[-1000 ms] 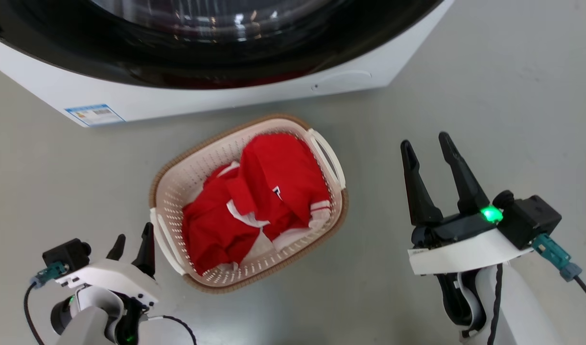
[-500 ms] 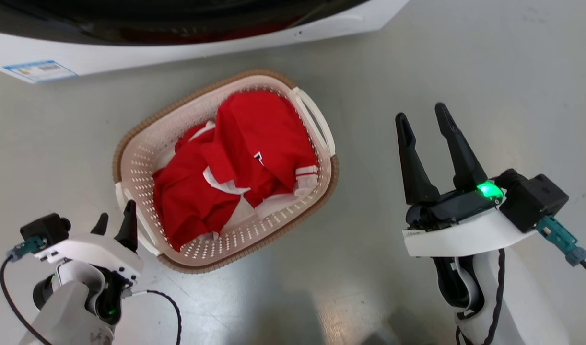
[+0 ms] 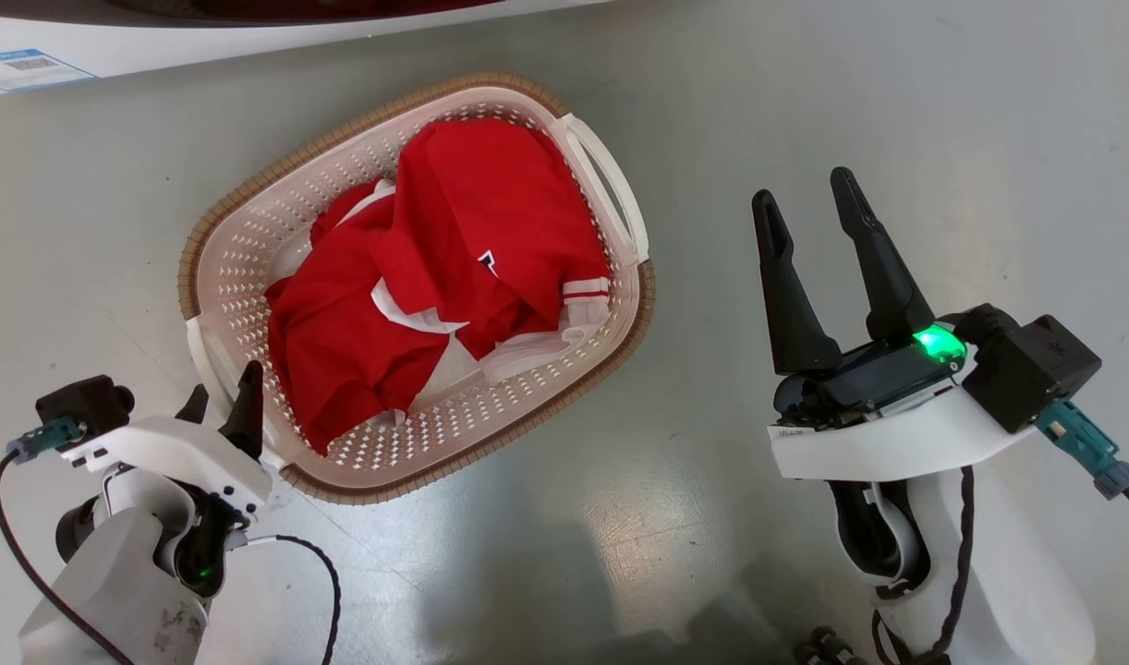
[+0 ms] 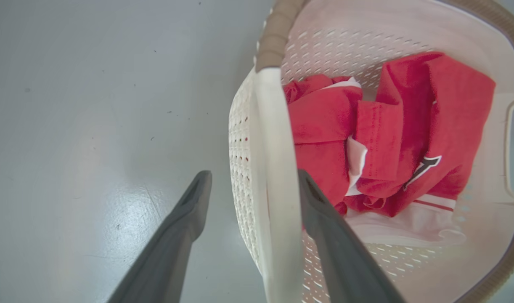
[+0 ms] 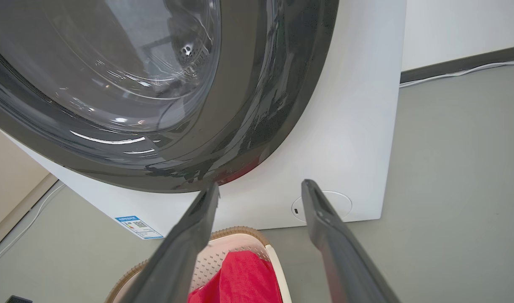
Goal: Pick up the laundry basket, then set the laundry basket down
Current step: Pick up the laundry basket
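**Left tool astride basket handle, right tool spread over the floor**

The cream-white perforated plastic laundry basket with the brown woven-look rim (image 3: 454, 425) is seen standing on the glossy grey floor (image 3: 805, 92), left of centre in the head view. It is turned so that its long axis runs from 8 o'clock to 2 o'clock. A crumpled red garment with white trim (image 3: 472, 231) is held inside it. The white front-loading washing machine with the dark round door (image 5: 358, 126) is found at 12 o'clock from the basket, and a small blue label (image 3: 24, 66) is carried on its lower panel.

The left tool (image 3: 224, 383) is placed at the basket's 8 o'clock end. In the left wrist view the tool (image 4: 253, 174) is spread wide, and the white loop handle (image 4: 274, 168) is seen running between its two dark fingers: one finger is outside the basket wall (image 4: 324, 46), the other inside, over the garment (image 4: 408, 126). The handle is not clamped; whether either finger touches it cannot be told.

The right tool (image 3: 801, 185) is held at 3 o'clock from the basket, well apart from the handle at the basket's 2 o'clock end (image 3: 611, 185), with its fingers spread wide and nothing between them. In the right wrist view this tool (image 5: 261, 183) is pointed at the machine's lower front.
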Robot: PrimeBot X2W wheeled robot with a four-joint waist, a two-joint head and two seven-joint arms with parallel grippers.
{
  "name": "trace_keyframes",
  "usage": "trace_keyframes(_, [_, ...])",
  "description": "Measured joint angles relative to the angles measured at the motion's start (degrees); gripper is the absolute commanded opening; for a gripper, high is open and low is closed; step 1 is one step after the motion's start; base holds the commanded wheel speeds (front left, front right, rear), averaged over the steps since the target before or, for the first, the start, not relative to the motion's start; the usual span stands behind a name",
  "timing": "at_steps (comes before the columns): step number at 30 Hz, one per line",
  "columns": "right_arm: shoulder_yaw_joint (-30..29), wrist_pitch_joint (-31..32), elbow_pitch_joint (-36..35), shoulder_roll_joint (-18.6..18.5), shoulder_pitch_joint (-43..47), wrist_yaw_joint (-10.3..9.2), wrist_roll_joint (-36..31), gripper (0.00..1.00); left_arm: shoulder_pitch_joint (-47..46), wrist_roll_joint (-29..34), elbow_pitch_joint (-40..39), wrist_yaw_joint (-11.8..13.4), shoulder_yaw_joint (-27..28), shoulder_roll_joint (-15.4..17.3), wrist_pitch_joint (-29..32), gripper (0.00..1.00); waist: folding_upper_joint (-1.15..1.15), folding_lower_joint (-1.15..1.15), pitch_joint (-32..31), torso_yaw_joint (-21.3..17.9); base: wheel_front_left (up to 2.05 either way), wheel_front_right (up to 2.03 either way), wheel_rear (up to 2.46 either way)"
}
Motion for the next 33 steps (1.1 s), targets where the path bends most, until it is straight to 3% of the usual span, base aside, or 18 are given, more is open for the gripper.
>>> trace_keyframes(8, [0.23, 0.00, 0.13, -0.01, -0.04, 0.00, 0.42, 1.00, -1.79, -2.77, 1.76, 0.00, -3.72, 0.26, 1.43, 1.00, 0.00, 0.00, 0.55, -0.17, 0.00, 0.00, 0.00])
trace_keyframes(10, [0.27, 0.00, 0.23, -0.01, -0.09, 0.00, 0.43, 1.00, -1.81, -3.37, 1.93, 0.00, -4.52, 0.41, 1.56, 0.76, 0.00, 0.00, 0.41, -0.24, 0.00, 0.00, 0.00])
trace_keyframes(13, [0.40, 0.00, 0.30, -0.01, -0.53, 0.00, 0.45, 1.00, -1.81, -4.46, 2.09, -0.03, -5.60, 0.59, 2.32, 0.33, 0.00, 0.00, 0.11, -0.37, 0.00, 0.00, 0.00])
trace_keyframes(14, [0.42, 0.00, 0.30, -0.01, -0.79, 0.00, 0.52, 1.00, -1.85, -4.79, 2.05, -0.20, -6.02, 0.55, 2.31, 0.12, 0.00, 0.00, 0.01, -0.41, 0.00, 0.00, 0.00])
trace_keyframes(15, [0.44, 0.00, 0.29, -0.01, -0.96, 0.00, 0.57, 1.00, -1.90, -5.33, 2.15, -0.02, -6.27, 0.57, 2.31, 0.00, 0.00, 0.00, -0.09, -0.45, 0.00, 0.00, 0.00])
trace_keyframes(33, [0.91, 0.00, 0.68, -0.03, -0.96, 0.00, 1.42, 1.00, -3.94, -3.03, 4.66, 0.11, -16.38, 3.12, 0.81, 0.00, 0.00, 0.00, -1.32, -0.78, 0.00, 0.00, 0.00])
